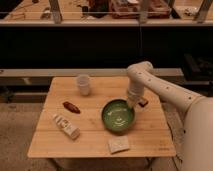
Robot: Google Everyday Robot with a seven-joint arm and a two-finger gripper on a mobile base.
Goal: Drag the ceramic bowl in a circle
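The ceramic bowl has the tool at its right rim, grip unclear; cup, red item and packet lie apart.

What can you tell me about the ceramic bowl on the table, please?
The ceramic bowl is round, shallow and glossy green, with a darker rim and a paler centre. It looks glazed and sits upright, right of centre on the wooden table. The robot's tool comes down at its far right rim, seemingly in contact with it. Nothing else on the table appears to touch it.
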